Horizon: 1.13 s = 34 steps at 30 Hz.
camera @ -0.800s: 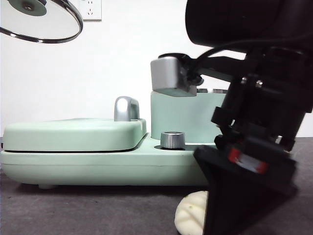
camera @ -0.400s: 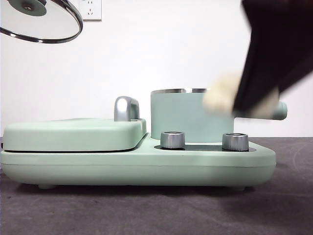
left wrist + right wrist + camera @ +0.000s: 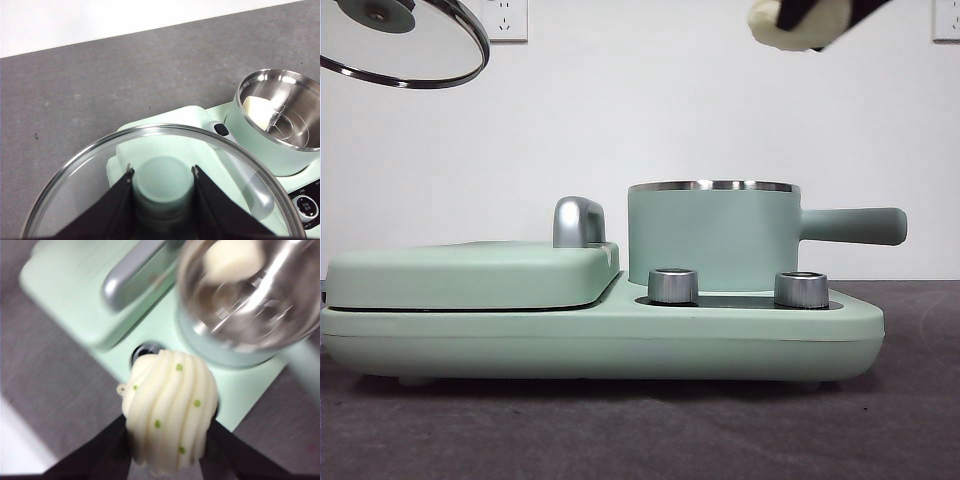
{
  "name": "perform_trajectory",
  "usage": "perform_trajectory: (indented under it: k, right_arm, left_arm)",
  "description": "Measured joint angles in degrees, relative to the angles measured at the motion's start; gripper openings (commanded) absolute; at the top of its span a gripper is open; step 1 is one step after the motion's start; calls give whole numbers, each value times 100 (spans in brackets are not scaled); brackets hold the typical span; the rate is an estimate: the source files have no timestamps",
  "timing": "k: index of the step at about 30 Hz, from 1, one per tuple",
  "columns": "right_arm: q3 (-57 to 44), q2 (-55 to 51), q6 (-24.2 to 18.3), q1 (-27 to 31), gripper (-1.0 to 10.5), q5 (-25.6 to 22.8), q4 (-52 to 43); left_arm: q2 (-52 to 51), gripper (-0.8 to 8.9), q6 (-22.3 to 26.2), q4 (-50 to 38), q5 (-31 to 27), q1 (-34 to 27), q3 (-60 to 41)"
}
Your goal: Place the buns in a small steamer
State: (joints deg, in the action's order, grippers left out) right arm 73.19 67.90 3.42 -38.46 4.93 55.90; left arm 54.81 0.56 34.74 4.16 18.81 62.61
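Right now the right gripper (image 3: 167,450) is clamped on the dome-shaped white bun with ridged pleats and tiny green specks (image 3: 170,410), one black jaw against each flank. In the front view this pleated bun (image 3: 798,22) hangs high at the top edge, above the mint-green cylindrical steamer pot with a steel rim (image 3: 712,235) and a little to its right, roughly over the root of the long straight green handle (image 3: 850,225). So the pot's open mouth lies below the bun and slightly left; my reading is that the coming move is a short shift that way, then a descent.

Inside the steel bowl (image 3: 280,107) the smooth, rounded-rectangular white bun (image 3: 257,110) already rests against the wall, leaving bare floor beside it. The right wrist view is blurred but shows that same pale block (image 3: 232,257) in the pot.

Over on the far left, the left gripper (image 3: 162,187) is closed on the green knob (image 3: 162,180) of the round glass lid (image 3: 405,40), holding it aloft, well clear of the pot. The pot sits on a mint-green cooker base (image 3: 600,340) on the grey table (image 3: 620,430).
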Motion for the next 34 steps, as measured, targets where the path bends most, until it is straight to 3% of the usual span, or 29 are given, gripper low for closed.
perform_trajectory:
  k: [8,17,22,26,29,34]
  right_arm:
    - [992,1596,-389,688,177,85,-404]
    - [1624,2948,-568,1060,178,155,-476]
    - [1635,3296,-649,1086,182,243,-599]
    - [1635,3488,-662,1086,312,243,-684]
    - [1670,3510,-662,1086,337,245,-774]
    - [2448,3488,-662,1086,378,260,-81]
  left_arm:
    - [0,11,0,13,0,0,0]
    - [0,11,0,17,0,0,0]
    - [0,11,0,15,0,0,0]
    - [0,11,0,17,0,0,0]
    - [0,11,0,15,0,0,0]
    - [0,11,2,42,0,0,0]
